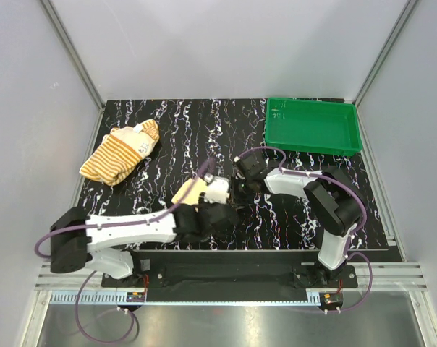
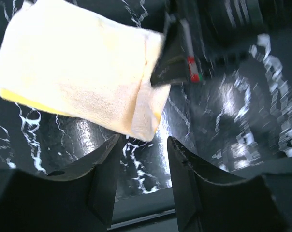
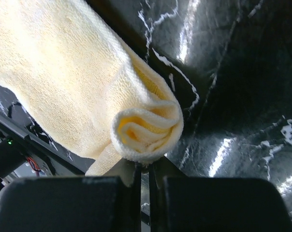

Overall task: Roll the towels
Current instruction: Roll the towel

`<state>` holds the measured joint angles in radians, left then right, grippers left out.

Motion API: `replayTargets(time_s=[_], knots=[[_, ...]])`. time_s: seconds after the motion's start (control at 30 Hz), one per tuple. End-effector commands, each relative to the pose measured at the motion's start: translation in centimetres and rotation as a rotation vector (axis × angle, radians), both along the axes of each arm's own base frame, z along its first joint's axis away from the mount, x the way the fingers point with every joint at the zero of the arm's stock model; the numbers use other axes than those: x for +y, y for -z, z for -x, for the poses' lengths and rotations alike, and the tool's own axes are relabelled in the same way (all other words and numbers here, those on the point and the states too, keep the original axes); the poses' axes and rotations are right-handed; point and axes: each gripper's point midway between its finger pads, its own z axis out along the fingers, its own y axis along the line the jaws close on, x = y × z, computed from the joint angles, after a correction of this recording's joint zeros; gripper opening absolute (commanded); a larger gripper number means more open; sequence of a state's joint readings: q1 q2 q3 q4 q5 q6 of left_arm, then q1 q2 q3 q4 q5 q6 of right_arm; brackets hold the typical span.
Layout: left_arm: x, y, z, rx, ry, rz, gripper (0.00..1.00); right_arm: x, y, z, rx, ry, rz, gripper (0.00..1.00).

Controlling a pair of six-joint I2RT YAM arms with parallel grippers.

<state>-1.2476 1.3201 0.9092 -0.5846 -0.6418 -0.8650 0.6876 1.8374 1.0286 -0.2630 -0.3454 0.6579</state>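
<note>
Green tray (image 1: 312, 126) and striped towel (image 1: 121, 154) lie apart from yellow towel (image 1: 189, 193).

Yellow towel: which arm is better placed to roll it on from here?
Right. The right tool is shut on the curled end of the yellow towel, so it can likely roll onward. The left tool is open, just short of the towel's edge, holding nothing.

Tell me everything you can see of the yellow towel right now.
The yellow towel is plain pale-yellow terry cloth, folded into a flat pad, near the middle of the black marbled table between the arms. One end is curled into a loose roll, pinched by the right gripper. The open left gripper hovers beside it, not touching.
</note>
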Motion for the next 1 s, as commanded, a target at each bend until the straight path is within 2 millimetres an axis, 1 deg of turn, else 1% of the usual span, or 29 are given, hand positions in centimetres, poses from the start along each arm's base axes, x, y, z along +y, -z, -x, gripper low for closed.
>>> replayTargets(time_s=[0.0,0.07,0.1,0.13,0.17,0.23,0.33,0.37,0.43,0.47,0.5,0.63,0.77,0.87,0.97], knots=[[-2.1,-1.2,-0.3,-0.184,0.120,-0.183,0.47,-2.7,0.3,1.3,0.012,-0.032,0.136,0.00],[-3.9,-0.8,0.0,-0.216,0.179,-0.229,0.46,-2.8,0.0,1.5,0.008,-0.038,0.138,0.00],[-4.7,-0.6,0.5,-0.229,0.212,-0.240,0.45,-3.0,0.0,1.6,0.010,-0.038,0.142,0.00],[-5.6,-0.7,0.7,-0.245,0.242,-0.242,0.45,-3.1,0.1,1.7,0.015,-0.041,0.148,0.00],[-6.3,-0.3,0.8,-0.244,0.259,-0.248,0.45,-3.2,0.0,1.8,0.013,-0.042,0.149,0.00],[-7.3,0.0,1.1,-0.239,0.300,-0.231,0.44,-3.4,0.1,2.0,0.019,-0.043,0.155,0.00],[-8.1,0.6,1.5,-0.230,0.340,-0.205,0.44,-3.5,0.1,2.3,0.024,-0.051,0.156,0.00],[-7.9,1.1,1.6,-0.225,0.350,-0.213,0.44,-3.6,0.1,2.3,0.025,-0.053,0.154,0.00],[-8.4,1.6,2.0,-0.215,0.375,-0.194,0.44,-3.6,0.1,2.5,0.028,-0.059,0.155,0.00],[-8.2,2.4,2.1,-0.204,0.386,-0.202,0.44,-3.7,0.0,2.6,0.031,-0.060,0.155,0.00],[-8.4,2.7,2.2,-0.193,0.395,-0.192,0.44,-3.7,0.0,2.7,0.031,-0.066,0.157,0.00],[-8.0,4.3,2.0,-0.149,0.379,-0.187,0.44,-4.0,-0.1,2.8,0.032,-0.070,0.165,0.00],[-7.3,5.8,1.6,-0.108,0.357,-0.184,0.44,-4.1,-0.1,2.9,0.035,-0.075,0.169,0.00],[-6.5,6.5,0.9,-0.094,0.319,-0.198,0.44,-4.2,-0.1,3.0,0.041,-0.077,0.171,0.00],[-5.9,7.1,0.9,-0.071,0.311,-0.218,0.44,-4.4,-0.1,3.0,0.042,-0.075,0.180,0.00]])
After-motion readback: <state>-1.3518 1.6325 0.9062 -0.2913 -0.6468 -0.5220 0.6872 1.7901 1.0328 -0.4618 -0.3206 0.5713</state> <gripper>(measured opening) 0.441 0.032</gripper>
